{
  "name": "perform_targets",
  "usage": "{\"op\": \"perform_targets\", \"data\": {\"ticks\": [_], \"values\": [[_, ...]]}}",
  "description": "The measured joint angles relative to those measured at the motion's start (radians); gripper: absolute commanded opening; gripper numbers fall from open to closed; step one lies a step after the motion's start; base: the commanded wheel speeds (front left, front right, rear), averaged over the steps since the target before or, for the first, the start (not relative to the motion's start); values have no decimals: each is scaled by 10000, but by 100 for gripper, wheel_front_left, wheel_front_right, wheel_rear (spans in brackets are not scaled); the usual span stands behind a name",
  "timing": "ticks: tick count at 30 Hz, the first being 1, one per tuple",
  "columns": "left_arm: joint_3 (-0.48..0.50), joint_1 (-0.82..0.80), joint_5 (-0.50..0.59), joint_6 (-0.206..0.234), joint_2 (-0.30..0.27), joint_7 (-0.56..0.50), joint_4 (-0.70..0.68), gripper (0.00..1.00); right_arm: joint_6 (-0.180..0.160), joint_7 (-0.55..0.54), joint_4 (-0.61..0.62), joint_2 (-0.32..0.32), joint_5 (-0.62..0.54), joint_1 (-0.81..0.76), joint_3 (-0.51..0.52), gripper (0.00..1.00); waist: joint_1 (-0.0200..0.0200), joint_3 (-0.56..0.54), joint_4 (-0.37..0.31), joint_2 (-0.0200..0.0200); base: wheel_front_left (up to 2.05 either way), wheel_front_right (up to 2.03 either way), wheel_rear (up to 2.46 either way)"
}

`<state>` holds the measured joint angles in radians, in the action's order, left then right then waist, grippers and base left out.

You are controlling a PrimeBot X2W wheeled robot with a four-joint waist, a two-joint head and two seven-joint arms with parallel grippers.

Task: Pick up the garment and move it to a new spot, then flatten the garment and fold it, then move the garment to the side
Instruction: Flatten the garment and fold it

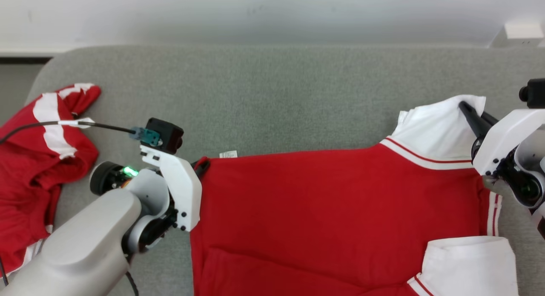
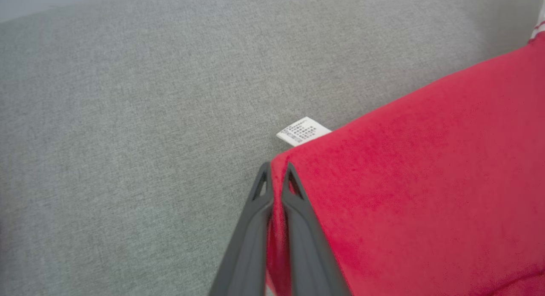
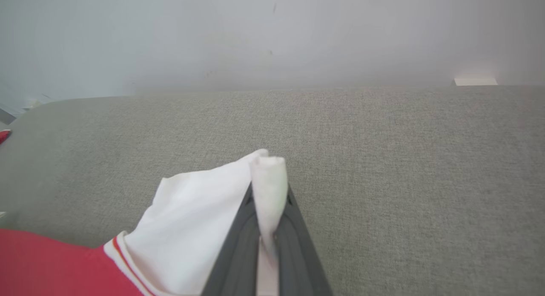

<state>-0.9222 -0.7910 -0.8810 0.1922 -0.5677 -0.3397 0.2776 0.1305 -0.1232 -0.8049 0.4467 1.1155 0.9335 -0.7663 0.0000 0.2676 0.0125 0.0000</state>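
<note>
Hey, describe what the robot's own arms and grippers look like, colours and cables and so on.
The left arm is smooth pale grey, ending in a white angular wrist bracket carrying a black camera box. A black cable plugs in through a teal connector, and a green light glows nearby. Both the left gripper and right gripper have long dark grey tapering fingers.

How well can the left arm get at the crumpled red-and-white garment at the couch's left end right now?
Probably not yet: the left tool is shut on a corner of the red shirt. Once released, likely yes: the crumpled garment lies close, with only open couch between.
</note>
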Motion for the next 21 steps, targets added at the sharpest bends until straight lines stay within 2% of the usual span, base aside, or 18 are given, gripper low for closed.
{"op": "perform_targets", "data": {"ticks": [6, 14, 21], "values": [[23, 20, -794, -723, 84, -639, 251, 0, -2, -219, 667, 374, 606, -615, -454, 0, 0, -814, -192, 0, 0, 0, 0], [-167, 272, -1952, -1756, -48, -2042, 823, 0, 0, -1135, 2084, 1127, 1277, -1531, -1248, 0, -1, -1842, -562, 0, 0, 0, 0], [-483, 473, -2562, -2355, -198, -3229, 1227, 0, -2, -1891, 3137, 1655, 1572, -2206, -1816, 0, -1, -2290, -967, 0, 0, 0, 0]]}}
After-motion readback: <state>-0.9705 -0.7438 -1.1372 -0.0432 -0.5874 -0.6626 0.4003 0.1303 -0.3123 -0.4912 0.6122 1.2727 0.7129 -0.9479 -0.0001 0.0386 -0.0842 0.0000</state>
